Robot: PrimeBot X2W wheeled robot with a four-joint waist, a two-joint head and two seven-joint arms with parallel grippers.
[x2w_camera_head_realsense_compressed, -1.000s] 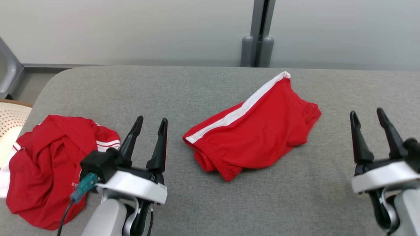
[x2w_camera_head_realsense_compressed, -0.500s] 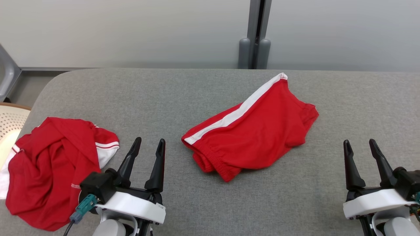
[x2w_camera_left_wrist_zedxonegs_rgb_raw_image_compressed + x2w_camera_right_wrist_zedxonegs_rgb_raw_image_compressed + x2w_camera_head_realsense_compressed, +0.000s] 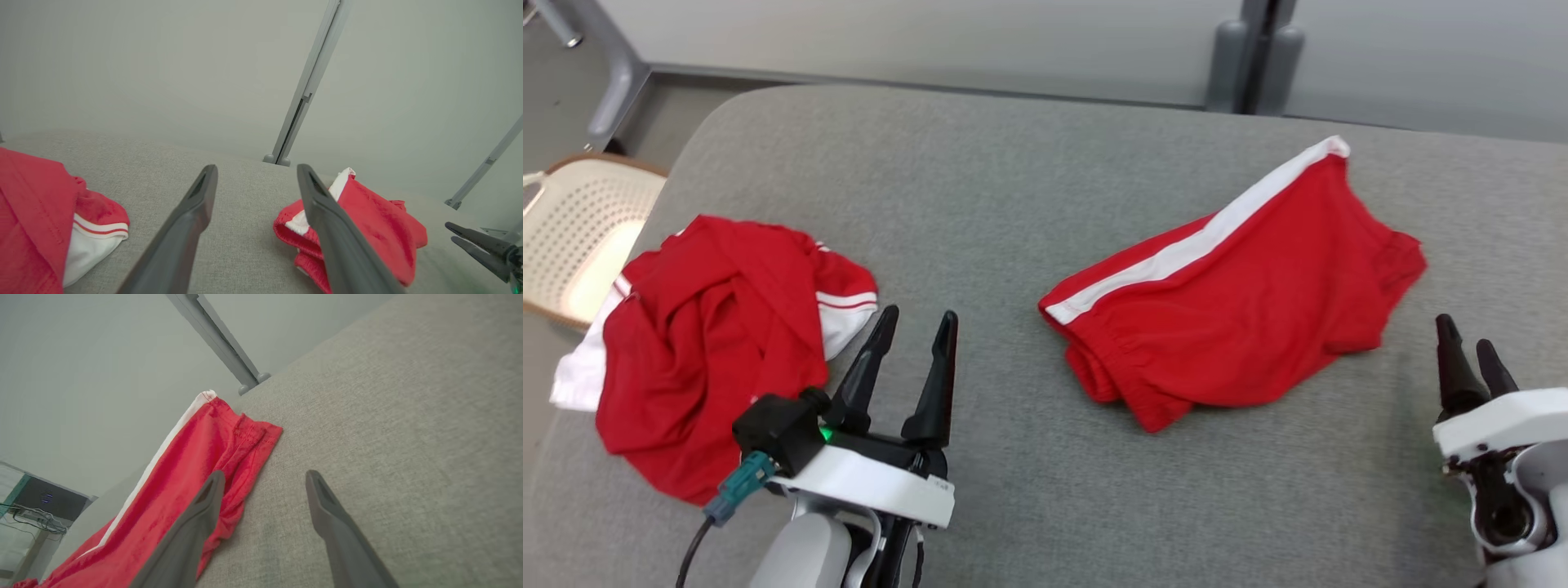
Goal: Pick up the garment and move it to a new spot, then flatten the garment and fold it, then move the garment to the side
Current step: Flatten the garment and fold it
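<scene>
You had both grippers moving over the grey padded table, and neither was touching cloth. The left gripper had its jaws fully apart and nothing between them. Its fingers pointed up the bare strip between the two red items, and the left wrist view confirmed only open table in the gap. The right gripper was likewise spread wide and empty, low at the right, near the shorts but apart from them.

The crumpled red shirt lay bunched at the table's left end. One white-trimmed sleeve was turned out towards the left gripper, and a white edge reached the rim beside a cream perforated basket. The shorts lay doubled over near the middle, white stripe uppermost.

Judgement: the shorts were the garment awaiting pick-up, still unflattened, and the right gripper was nearest and placed for them. The jaws were presumably held wide to take a thick bunch of cloth. Risk noted: a pinch on the hem alone would drag the rest
</scene>
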